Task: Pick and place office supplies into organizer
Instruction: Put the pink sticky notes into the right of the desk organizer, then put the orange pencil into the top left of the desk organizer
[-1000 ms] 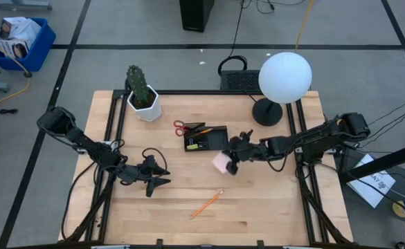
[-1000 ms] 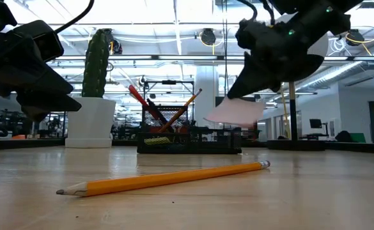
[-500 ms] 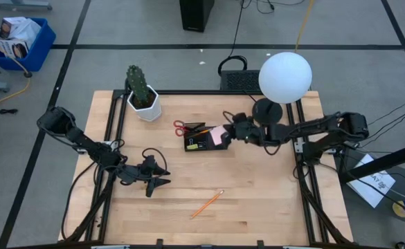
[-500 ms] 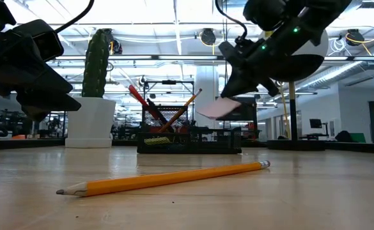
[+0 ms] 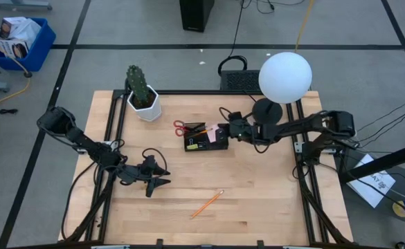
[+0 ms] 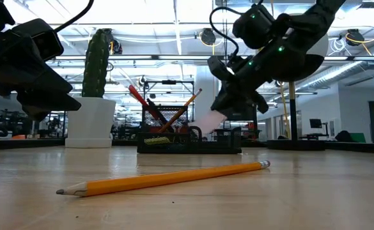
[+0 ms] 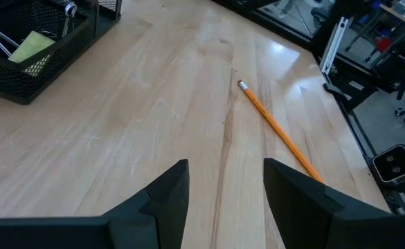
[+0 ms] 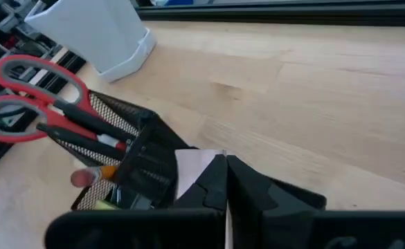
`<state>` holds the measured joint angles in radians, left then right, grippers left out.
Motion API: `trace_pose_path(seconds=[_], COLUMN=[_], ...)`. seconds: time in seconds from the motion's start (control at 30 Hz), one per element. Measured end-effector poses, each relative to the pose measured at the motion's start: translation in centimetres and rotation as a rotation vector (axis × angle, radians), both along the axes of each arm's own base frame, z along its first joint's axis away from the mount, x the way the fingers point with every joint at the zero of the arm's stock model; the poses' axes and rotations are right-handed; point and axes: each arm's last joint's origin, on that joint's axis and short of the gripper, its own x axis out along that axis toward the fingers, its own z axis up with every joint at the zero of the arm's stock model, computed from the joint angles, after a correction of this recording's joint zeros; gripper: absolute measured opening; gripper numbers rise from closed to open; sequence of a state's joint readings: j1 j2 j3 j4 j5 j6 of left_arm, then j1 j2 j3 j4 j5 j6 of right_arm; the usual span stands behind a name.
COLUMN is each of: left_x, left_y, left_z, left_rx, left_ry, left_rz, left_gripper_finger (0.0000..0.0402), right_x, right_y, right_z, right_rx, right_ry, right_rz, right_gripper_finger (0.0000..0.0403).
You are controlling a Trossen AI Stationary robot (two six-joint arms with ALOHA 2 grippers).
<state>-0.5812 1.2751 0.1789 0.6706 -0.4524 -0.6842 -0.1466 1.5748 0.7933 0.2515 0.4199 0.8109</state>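
The right hand [image 5: 221, 131] is clenched on the pink sticky pad [image 8: 192, 171], tipping it down over the black organizer [image 5: 205, 139] so it can drop in. The left hand [image 7: 221, 181] waits released above the counter [image 5: 257, 194], facing the stray pencil [image 5: 206, 204].

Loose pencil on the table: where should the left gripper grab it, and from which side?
Mid-shaft, from straight above. The pencil lies flat and alone on bare table, so the left gripper, open nearby, should probably straddle it with fingers across the shaft, not along it.
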Motion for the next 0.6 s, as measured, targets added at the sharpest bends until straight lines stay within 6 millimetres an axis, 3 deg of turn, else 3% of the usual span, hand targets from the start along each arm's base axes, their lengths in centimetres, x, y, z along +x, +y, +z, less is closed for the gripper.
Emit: trace_pose_path(seconds=[0.37, 0.6], left_x=[0.00, 0.04], left_y=[0.00, -0.02], left_z=[0.00, 0.11], left_rx=[0.001, -0.012], left_ry=[0.000, -0.010], left_rz=[0.000, 0.003], left_gripper_finger=[0.0189, 0.0189], right_x=[0.22, 0.41], right_y=[-0.61, 0.12], right_z=[-0.67, -0.71], right_rx=[0.007, 0.043], right_ry=[0.020, 0.012], right_rz=[0.037, 0.103], right_gripper_finger=[0.0003, 0.0043])
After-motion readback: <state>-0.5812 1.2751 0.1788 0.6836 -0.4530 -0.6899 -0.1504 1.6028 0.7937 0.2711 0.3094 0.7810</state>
